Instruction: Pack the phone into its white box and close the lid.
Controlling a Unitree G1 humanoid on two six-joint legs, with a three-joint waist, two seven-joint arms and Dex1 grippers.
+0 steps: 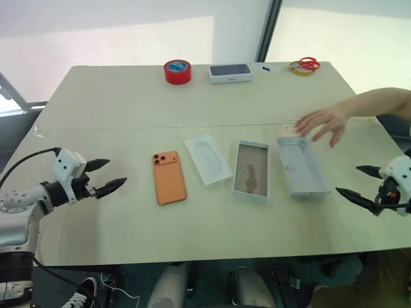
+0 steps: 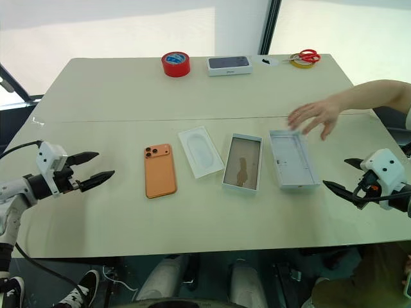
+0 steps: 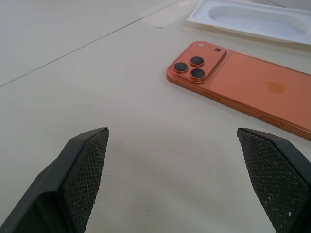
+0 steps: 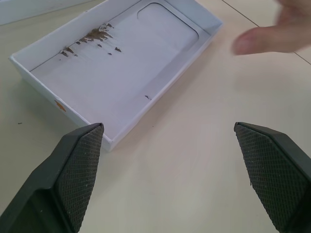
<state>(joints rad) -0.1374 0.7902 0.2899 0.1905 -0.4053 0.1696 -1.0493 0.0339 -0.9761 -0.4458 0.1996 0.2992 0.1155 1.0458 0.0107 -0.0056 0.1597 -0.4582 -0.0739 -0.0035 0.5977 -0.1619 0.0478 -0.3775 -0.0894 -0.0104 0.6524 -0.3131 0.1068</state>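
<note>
The orange phone (image 1: 169, 178) lies camera side up on the table, left of centre, also seen close up (image 3: 243, 87). To its right, past a moulded insert, lies the white box (image 1: 251, 169), an open tray with a brownish bottom. Farther right the lid (image 1: 302, 165) lies with its inside up, and it is also in the right wrist view (image 4: 121, 73). My left gripper (image 1: 115, 172) stands open a little left of the phone, pointing at it, with nothing between its fingers (image 3: 87, 170). My right gripper (image 1: 347, 179) is open and empty, just right of the lid.
A thin white moulded insert (image 1: 209, 158) lies between phone and box. A person's hand (image 1: 324, 122) hovers over the lid's far end. At the back stand a red tape roll (image 1: 178, 71), a box printed with a phone picture (image 1: 230, 72) and scissors (image 1: 308, 63).
</note>
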